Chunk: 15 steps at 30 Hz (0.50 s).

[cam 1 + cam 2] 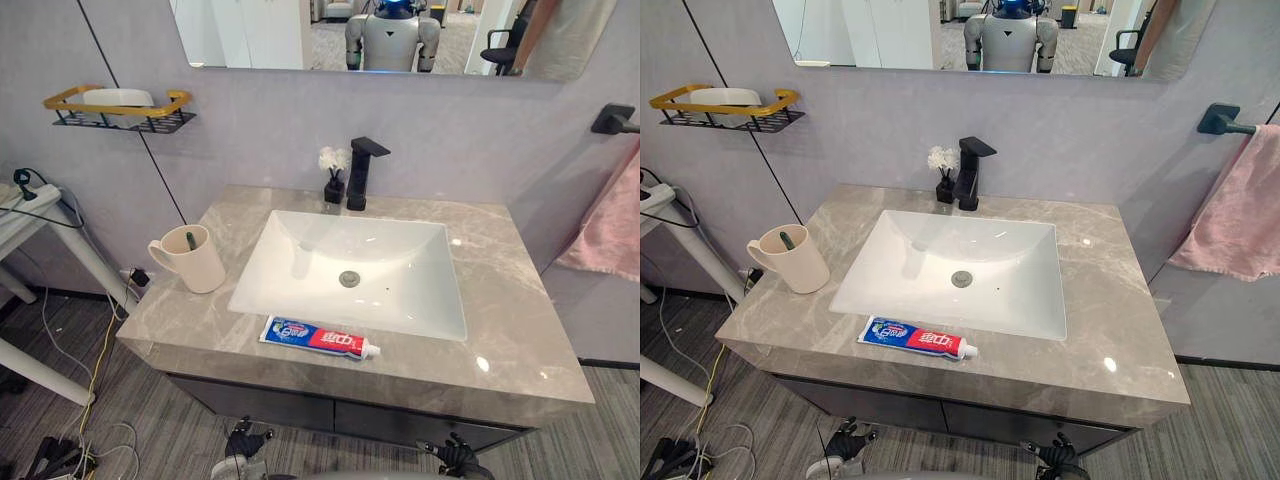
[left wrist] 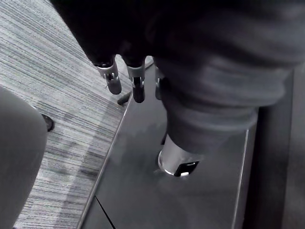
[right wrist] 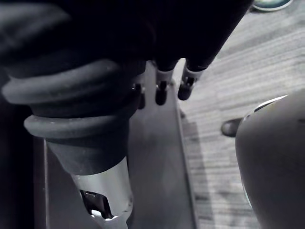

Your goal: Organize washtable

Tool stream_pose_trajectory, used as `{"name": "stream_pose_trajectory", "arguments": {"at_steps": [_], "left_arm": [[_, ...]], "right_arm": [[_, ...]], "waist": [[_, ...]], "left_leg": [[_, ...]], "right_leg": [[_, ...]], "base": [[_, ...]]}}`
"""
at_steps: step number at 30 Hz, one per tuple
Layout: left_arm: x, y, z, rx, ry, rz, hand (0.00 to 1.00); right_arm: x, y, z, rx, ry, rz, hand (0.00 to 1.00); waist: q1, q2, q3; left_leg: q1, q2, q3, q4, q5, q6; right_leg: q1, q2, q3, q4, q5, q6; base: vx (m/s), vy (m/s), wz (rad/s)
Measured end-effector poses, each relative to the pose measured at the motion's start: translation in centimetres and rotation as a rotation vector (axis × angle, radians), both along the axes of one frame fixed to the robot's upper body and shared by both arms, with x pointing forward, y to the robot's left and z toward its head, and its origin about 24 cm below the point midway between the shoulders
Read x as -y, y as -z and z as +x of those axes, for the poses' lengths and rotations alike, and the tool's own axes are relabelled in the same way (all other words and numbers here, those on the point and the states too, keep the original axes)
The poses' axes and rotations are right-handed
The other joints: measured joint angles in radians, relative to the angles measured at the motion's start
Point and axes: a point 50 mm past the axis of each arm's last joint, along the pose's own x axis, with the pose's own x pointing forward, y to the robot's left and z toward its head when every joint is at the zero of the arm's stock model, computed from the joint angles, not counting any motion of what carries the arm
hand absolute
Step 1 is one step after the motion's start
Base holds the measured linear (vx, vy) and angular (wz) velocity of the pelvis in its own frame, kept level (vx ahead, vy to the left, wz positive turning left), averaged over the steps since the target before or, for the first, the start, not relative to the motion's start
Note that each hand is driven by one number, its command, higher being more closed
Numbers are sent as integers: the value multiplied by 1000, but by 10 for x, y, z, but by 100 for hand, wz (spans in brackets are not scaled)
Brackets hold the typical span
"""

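**Washtable tidy-up: basically not started, by the looks of it**

Both hands were down low, at the bottom edge of the head views, in front of the dark cabinet under the worktop. The left robot hand (image 2: 137, 88) had its fingers hanging loose and straight with nothing in them. The right robot hand (image 3: 161, 91) was the same, relaxed and empty. Neither was touching anything on top.

Up on the grey worktop (image 1: 520, 330), the toothpaste tube (image 1: 318, 338) lay flat on the front strip, lower centre of the frame, just beside the front rim of the white sink (image 1: 452, 285). Over at centre left stood the beige cup (image 1: 195, 262), upright, with a toothbrush (image 1: 190, 240) poking out of it, well apart from the tube. At the back, upper centre, were the black faucet (image 1: 362, 172) and a little flower vase (image 1: 334, 178) right next to it.

My read is that nothing had been done yet. The tube was the obvious loose item, and it probably wanted to go in or by the cup. A hand had to come up over the front edge first. The tube lay flat, so it could be fiddly to pinch.
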Motion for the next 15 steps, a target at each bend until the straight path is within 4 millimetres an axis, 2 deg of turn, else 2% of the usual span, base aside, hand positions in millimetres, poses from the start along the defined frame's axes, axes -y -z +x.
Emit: {"name": "stream_pose_trajectory", "arguments": {"at_steps": [8,11,12,13,15], "left_arm": [[-8,-1,-1,3,-50,-5,0],[-18,-2,-1,3,-51,19,0],[-21,-2,-1,5,-52,26,0],[-22,-3,-1,5,-53,29,0],[-23,-3,-2,2,-57,32,0]], "right_arm": [[7,3,-11,2,213,62,0],[17,2,-19,-6,288,40,0],[30,0,-21,4,348,12,0],[47,-6,-21,32,399,-27,0],[65,-14,-17,80,444,-80,0]], "waist": [[-1,-8,0],[-4,-25,0],[-4,-36,6],[-2,-36,7],[-3,-35,7]], "left_leg": [[-1,10,81,-42,-1,-1],[4,15,97,-52,-1,-2],[6,16,104,-52,-1,-2],[10,15,111,-52,-1,-2],[17,15,115,-52,-1,-2]], "right_leg": [[-19,12,43,-74,44,4],[-17,19,51,-84,47,6],[-17,18,48,-84,48,7],[-17,17,39,-85,54,14],[-15,13,30,-84,57,10]], "base": [[39,8,-21],[83,-9,-14],[64,-13,-13],[25,-9,-13],[4,-7,-16]]}}
